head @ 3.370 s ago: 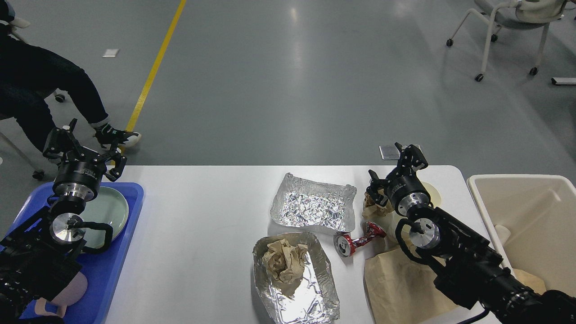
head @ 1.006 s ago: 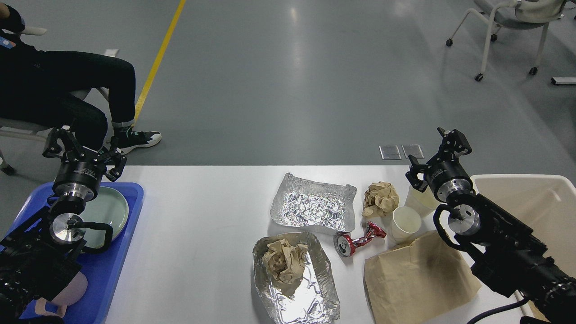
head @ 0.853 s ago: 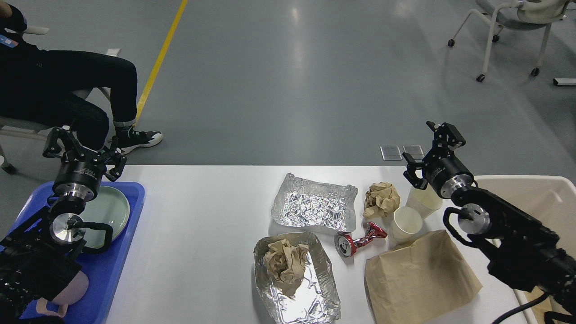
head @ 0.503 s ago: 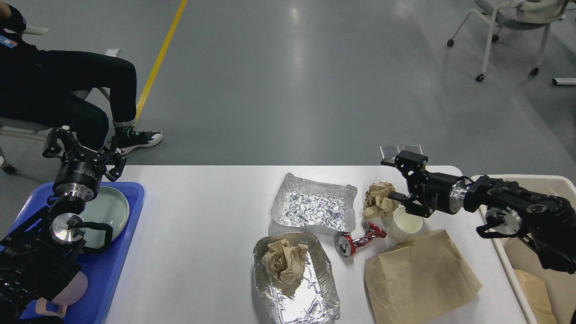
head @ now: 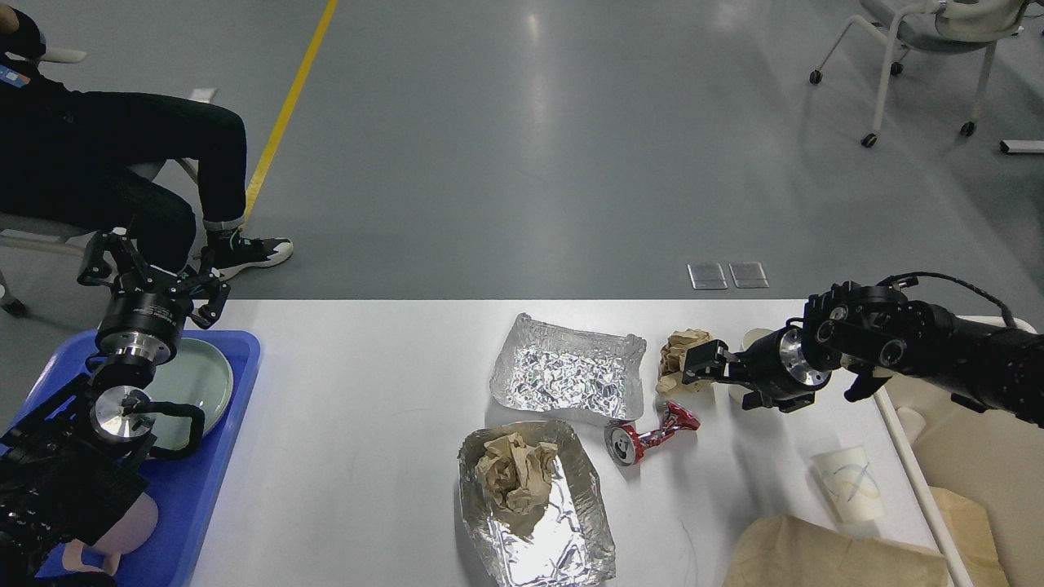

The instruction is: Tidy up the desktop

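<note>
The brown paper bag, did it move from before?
Yes. The brown paper bag slid toward the near edge of the desktop, farther from the crushed red can, which stayed put.

Desktop (head: 359, 424) left half bare, wide passage. Right half crowded: 2 foil trays (head: 568, 377), crushed can (head: 648, 434), paper ball (head: 679, 352), cup (head: 848, 483), brown bag (head: 824, 554) near front-right corner.

Single view only, head cam, mounted high, facing fwd + down. Desktop (head: 367, 391) fills lower half at mid range, grey floor (head: 522, 147) beyond w/ yellow line (head: 281, 122). Left arm enters bottom-left, right arm from right edge. No 2nd view, so no overlap.
</note>
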`<state>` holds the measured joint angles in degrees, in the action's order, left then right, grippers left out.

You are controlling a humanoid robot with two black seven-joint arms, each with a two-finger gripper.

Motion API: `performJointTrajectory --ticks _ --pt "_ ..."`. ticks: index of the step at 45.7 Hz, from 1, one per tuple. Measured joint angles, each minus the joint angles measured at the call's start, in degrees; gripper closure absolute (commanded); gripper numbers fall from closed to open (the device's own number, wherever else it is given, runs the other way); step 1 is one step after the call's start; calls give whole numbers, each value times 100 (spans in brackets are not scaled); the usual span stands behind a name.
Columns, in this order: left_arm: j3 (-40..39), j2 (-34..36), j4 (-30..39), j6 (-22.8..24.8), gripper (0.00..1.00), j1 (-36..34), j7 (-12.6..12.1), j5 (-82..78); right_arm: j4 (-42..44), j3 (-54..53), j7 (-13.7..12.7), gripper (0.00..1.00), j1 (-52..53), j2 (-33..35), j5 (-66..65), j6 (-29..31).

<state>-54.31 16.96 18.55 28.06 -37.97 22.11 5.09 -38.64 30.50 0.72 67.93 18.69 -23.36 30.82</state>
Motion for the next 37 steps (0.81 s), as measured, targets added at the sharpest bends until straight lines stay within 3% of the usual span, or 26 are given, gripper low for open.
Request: performJointTrajectory --ticks 17,37 --pt "0 -2 0 1 3 0 0 -1 -1085 53 -2 0 1190 267 220 715" --pt "0 0 -1 3 3 0 0 -1 -1946 1328 -10 0 2659 336 446 928"
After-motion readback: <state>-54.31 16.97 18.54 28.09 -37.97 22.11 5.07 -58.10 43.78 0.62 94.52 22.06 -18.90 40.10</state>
